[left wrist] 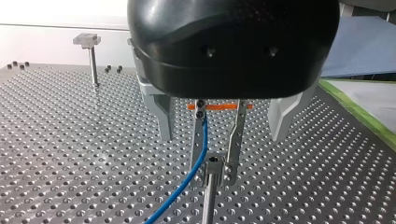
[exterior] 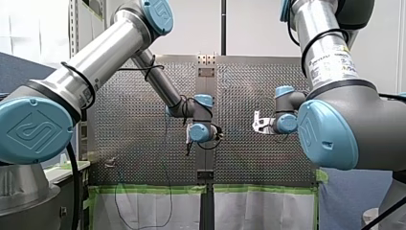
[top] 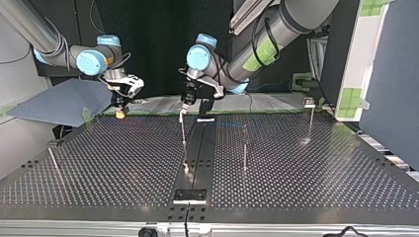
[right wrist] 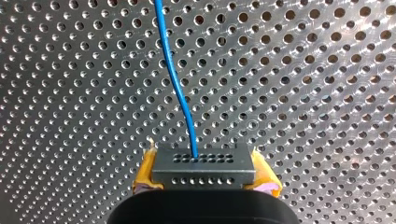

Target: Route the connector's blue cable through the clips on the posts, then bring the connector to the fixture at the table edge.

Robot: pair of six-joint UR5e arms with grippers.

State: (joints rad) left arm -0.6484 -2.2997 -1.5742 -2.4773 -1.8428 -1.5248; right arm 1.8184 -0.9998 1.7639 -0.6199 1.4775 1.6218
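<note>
Connector [right wrist: 204, 168]: grey perforated block; blue cable [right wrist: 180, 84] thin.

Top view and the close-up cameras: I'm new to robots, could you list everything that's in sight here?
perforated table: one, silver, under everything.
posts: four, thin metal, spread across the table; in the top view also left, centre, far right.
blue cable: one, leaving the connector, passing my left gripper.
connector: one, grey, between yellow pads.
fixture: one, dark plate, table's near edge, top view.
arms: two, silver with light-blue joints; my left arm, my right arm.
left gripper: black, over the centre post's clip.
right gripper: shut on the connector.
</note>
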